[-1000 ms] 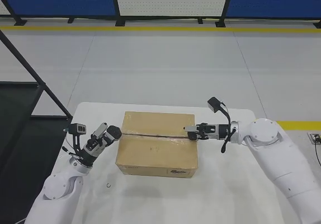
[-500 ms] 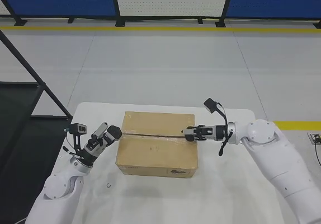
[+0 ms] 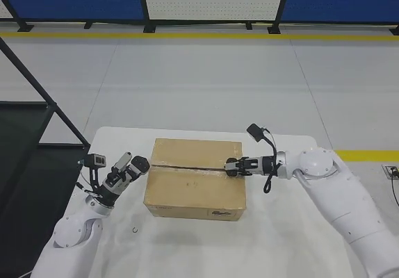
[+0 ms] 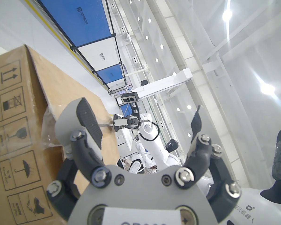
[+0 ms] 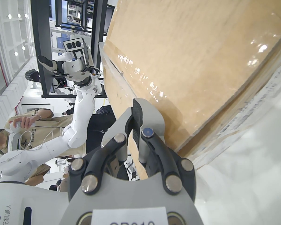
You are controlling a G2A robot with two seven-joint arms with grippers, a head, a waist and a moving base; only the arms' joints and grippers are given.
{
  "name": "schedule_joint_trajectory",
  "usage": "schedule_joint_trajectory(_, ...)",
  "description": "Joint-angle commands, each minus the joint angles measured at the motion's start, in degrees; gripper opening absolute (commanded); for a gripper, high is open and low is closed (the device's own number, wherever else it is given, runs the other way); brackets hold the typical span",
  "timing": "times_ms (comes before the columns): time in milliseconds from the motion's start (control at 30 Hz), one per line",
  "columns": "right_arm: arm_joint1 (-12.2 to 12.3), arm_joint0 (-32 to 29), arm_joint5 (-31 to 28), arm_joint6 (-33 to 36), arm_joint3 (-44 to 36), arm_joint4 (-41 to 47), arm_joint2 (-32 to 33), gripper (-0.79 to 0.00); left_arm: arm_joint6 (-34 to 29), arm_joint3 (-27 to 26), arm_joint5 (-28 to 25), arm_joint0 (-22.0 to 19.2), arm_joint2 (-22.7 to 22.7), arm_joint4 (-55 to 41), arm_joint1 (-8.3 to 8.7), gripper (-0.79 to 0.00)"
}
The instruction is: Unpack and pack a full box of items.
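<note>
A closed brown cardboard box (image 3: 194, 179) sits mid-table, with clear tape shining along its top seam (image 3: 185, 167). My right gripper (image 3: 230, 167) is at the right end of that seam, just over the box's top edge. In the right wrist view its fingers (image 5: 136, 108) are pressed together, shut, beside the box (image 5: 189, 59). My left gripper (image 3: 135, 167) stands open just off the box's left end, nothing between its fingers (image 4: 140, 108). There the box's printed side (image 4: 14, 108) is close by, and the right gripper (image 4: 117, 122) shows at the far end.
The white table (image 3: 290, 236) has free room in front of the box and to its right. A small dark ring-like bit (image 3: 136, 228) lies near the front left. A black metal frame (image 3: 19, 104) stands beyond the table's left side.
My right gripper has slid leftward onto the box's right end at the seam. The left arm and the box have stayed put.
</note>
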Motion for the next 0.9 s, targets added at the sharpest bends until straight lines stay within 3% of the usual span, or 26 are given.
schedule_joint_trajectory(0, -0.28, 0.18, 0.54, -0.85, -0.29, -0.68, -0.5, -0.785, -0.12, 0.16, -0.18, 0.13, -0.29, -0.28, 0.05, 0.0)
schedule_joint_trajectory(533, -2.58, 1.7, 4.12, -7.05, -3.31, -9.47, -5.04, -0.785, -1.29, 0.33, -0.98, 2.32, -4.56, -3.61, 0.74, 0.0)
schedule_joint_trajectory(867, -4.5, 2.78, 5.82, -8.72, -2.44, -10.19, -7.1, -0.785, -2.55, 0.76, -1.09, 3.34, -6.33, -4.95, 1.09, 0.0)
